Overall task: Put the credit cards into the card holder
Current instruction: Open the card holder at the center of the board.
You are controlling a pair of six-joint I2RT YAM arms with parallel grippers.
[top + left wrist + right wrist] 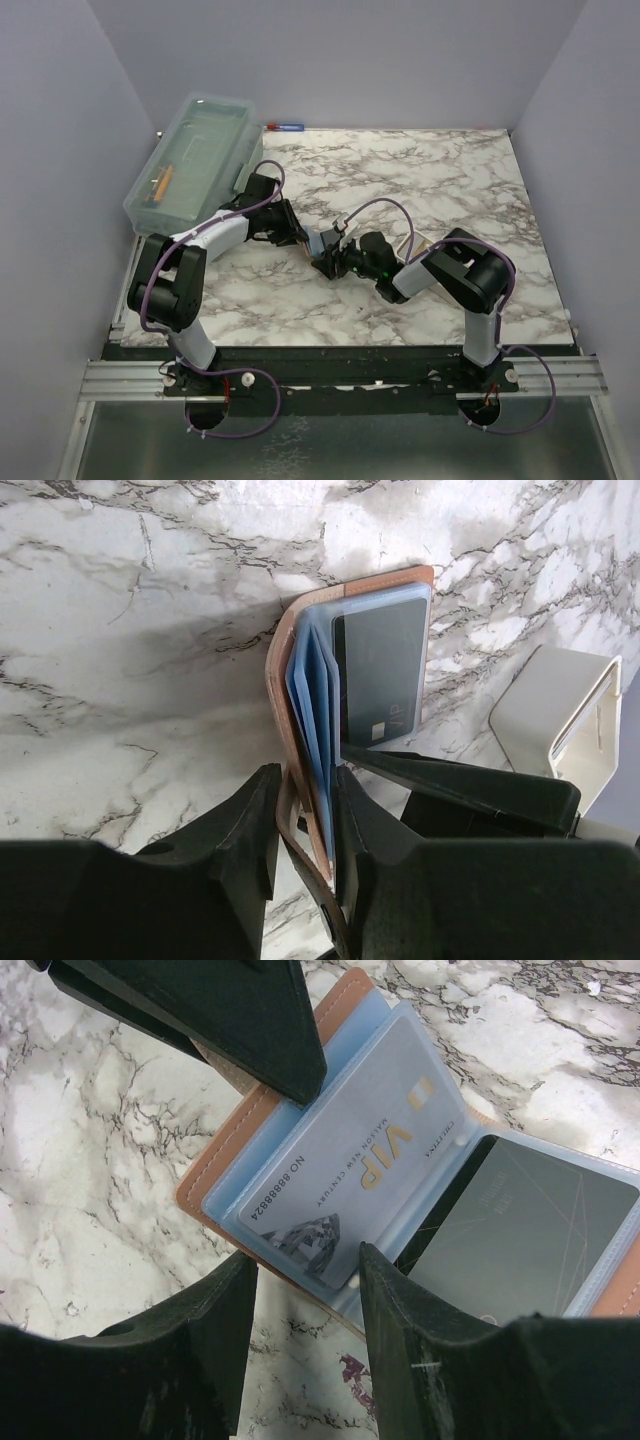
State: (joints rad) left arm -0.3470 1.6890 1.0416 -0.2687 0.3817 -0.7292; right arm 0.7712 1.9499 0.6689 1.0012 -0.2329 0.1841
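The marble table [450, 180] is offering plenty of open room toward its far and right edges. The clear plastic box [195, 160] is sitting well apart at the far left, and the white tray [555, 715] is standing near the work on its right (close enough, I judge, to snag the right arm as it backs off). The card holder [278, 680] is being held open and tilted up at mid-table, with the left gripper [305, 785] pinching its leather cover and some sleeves together; a slipping pinch could be letting it flop shut. The right gripper [305, 1260] is standing with jaws spread around the near end of the light blue card [350, 1170], which is lying almost wholly inside a clear sleeve; an off-line push could be buckling that sleeve. The dark card [520, 1230] is sitting pocketed alongside.
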